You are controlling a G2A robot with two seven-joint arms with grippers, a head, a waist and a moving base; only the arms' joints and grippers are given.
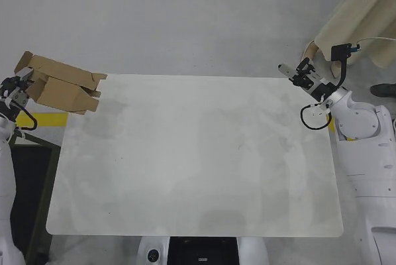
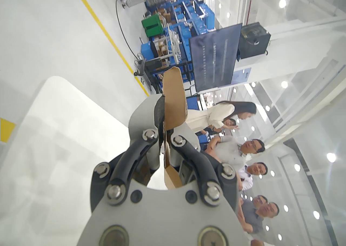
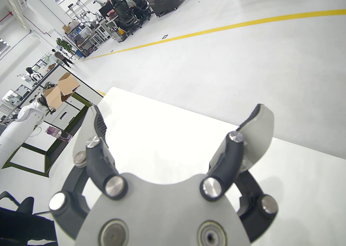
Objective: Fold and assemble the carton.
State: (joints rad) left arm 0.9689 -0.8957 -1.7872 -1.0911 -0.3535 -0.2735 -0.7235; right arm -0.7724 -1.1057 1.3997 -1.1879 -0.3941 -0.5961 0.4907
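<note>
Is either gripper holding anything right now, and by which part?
The left gripper pinches the carton by a flap edge; the right gripper is open and empty.

The carton hangs just past the desk's far-left corner, in the left gripper. The right gripper hovers at the desk's far-right corner.

In the left wrist view, the left gripper is hiding most of the carton. Just 1 flap is sticking out past its fingers, and a thin strip is showing lower down between the linkages. From above, the spot where that gripper is pinching the carton is showing at its left end. In the right wrist view the carton is sitting far off, too small for telling how its flaps are folding.
</note>
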